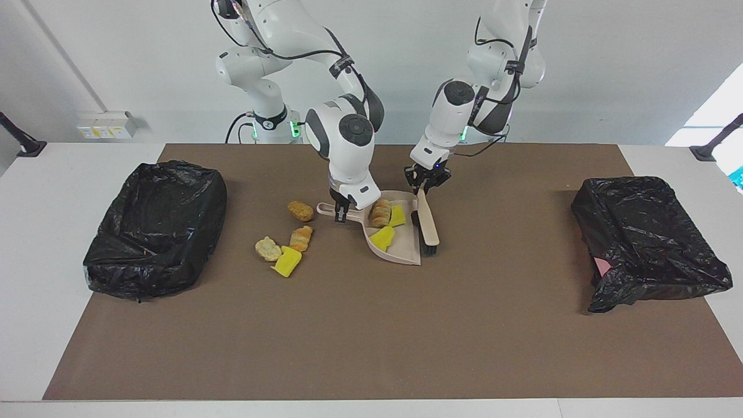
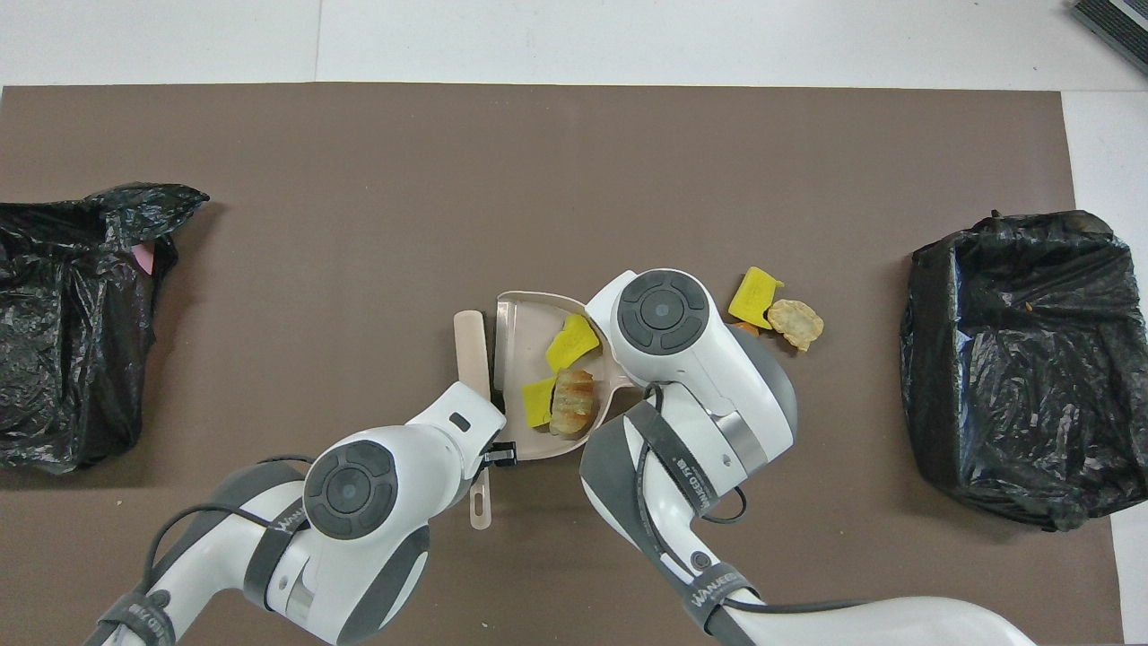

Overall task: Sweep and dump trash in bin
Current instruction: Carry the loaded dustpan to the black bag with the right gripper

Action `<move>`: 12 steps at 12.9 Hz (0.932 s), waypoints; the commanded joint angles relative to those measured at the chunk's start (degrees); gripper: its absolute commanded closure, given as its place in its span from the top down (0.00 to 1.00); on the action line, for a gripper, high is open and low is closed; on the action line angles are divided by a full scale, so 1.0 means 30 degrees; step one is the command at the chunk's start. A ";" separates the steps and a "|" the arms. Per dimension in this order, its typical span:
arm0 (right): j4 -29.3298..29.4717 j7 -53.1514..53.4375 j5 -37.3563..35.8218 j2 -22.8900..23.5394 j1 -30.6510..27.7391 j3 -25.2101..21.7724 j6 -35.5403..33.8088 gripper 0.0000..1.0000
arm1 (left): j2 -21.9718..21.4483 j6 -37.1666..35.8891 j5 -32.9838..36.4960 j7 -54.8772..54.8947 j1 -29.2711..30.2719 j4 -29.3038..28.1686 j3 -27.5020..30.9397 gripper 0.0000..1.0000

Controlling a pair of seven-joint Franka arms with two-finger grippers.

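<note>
A beige dustpan [image 1: 406, 253] [image 2: 514, 327] lies mid-table with three pieces of trash in it: a bread-like lump [image 1: 380, 213] [image 2: 574, 404] and two yellow wedges [image 1: 383, 237] [image 2: 572, 343]. My right gripper [image 1: 342, 211] is shut on the dustpan's handle. My left gripper [image 1: 426, 177] is shut on the handle of a beige brush [image 1: 428, 223] [image 2: 471, 345], whose bristles sit just outside the pan's open edge. Several more trash pieces [image 1: 287, 262] [image 2: 752, 296] lie on the mat beside the pan's handle, toward the right arm's end.
A black-bagged bin [image 1: 157, 226] [image 2: 1013, 359] stands at the right arm's end of the brown mat. A second black-bagged bin [image 1: 644, 238] [image 2: 72, 323] stands at the left arm's end. White table borders the mat.
</note>
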 commanded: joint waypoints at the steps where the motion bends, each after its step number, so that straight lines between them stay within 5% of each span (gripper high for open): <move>1: -0.0286 -0.0406 -0.0121 -0.0888 -0.0679 0.0075 -0.0006 0.00 | 0.0142 -0.1696 -0.0337 0.0121 0.1194 0.1150 -0.0038 0.00; 6: -0.0141 -0.2364 0.0231 -0.4050 -0.4188 0.0075 -0.1585 0.00 | -0.0794 -0.2464 -0.0132 -0.0024 0.1290 0.0306 -0.0242 0.00; 12: 0.0649 -0.7252 0.0231 -0.6487 -1.1097 -0.0159 -0.3986 0.00 | -0.4246 -0.2435 -0.0132 -0.3300 -0.3161 -0.3381 -0.0389 0.00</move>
